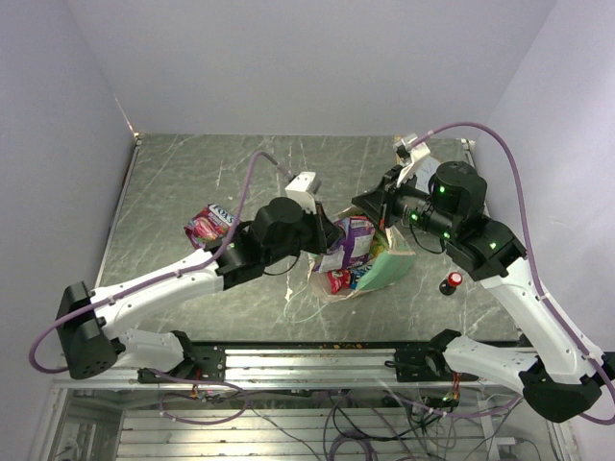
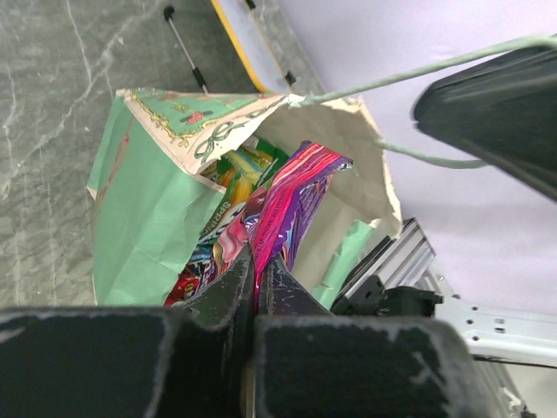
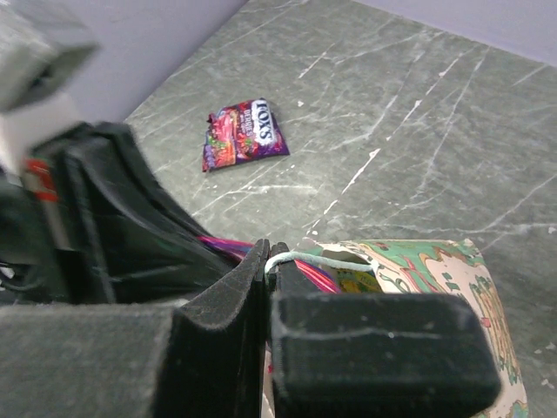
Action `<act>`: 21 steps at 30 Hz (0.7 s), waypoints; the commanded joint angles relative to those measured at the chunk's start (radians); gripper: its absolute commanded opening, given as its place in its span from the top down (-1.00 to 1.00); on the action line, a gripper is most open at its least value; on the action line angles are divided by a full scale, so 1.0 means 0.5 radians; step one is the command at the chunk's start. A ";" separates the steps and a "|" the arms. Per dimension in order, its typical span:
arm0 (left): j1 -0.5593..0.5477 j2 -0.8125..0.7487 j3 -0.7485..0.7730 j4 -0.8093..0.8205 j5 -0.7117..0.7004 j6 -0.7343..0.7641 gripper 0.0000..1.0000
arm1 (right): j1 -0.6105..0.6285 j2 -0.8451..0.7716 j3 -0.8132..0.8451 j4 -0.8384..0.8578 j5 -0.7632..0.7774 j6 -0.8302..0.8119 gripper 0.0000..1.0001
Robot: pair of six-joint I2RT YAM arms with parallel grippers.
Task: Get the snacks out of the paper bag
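The mint-green paper bag (image 1: pixel 386 271) stands open at the table's middle, with several snacks (image 1: pixel 338 279) inside. My left gripper (image 1: pixel 334 236) is shut on a purple and pink packet (image 1: pixel 357 234) and holds it at the bag's mouth. In the left wrist view the gripper (image 2: pixel 258 258) pinches the packet (image 2: pixel 291 196) in front of the bag (image 2: pixel 148 231). My right gripper (image 1: pixel 371 205) is shut on the bag's white string handle (image 3: pixel 318 259), as its wrist view (image 3: pixel 271 252) shows. One purple-red packet (image 1: pixel 209 226) lies on the table to the left, also seen in the right wrist view (image 3: pixel 244 131).
A small red-capped black knob (image 1: pixel 451 282) stands right of the bag. A white board (image 1: pixel 415 158) lies at the back right by the wall. Both arms crowd over the bag. Walls close the table on three sides.
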 commanded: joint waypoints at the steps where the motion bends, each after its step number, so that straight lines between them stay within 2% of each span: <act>1: 0.039 -0.249 0.095 -0.095 -0.068 -0.026 0.86 | 0.011 -0.025 0.013 0.102 0.125 -0.011 1.00; 6: 0.054 -0.448 0.339 -0.583 -0.382 0.064 0.86 | 0.010 -0.030 -0.003 0.121 0.163 -0.012 1.00; 10: 0.081 -0.547 0.537 -0.856 -0.585 0.088 0.86 | 0.010 -0.037 0.008 0.097 0.185 -0.010 1.00; 17: 0.133 -0.368 0.981 -1.253 -0.816 0.159 0.86 | 0.013 -0.028 0.043 0.112 0.195 -0.034 1.00; 21: 0.242 -0.233 1.182 -1.582 -1.056 0.000 0.86 | 0.012 0.008 0.080 0.111 0.150 -0.038 1.00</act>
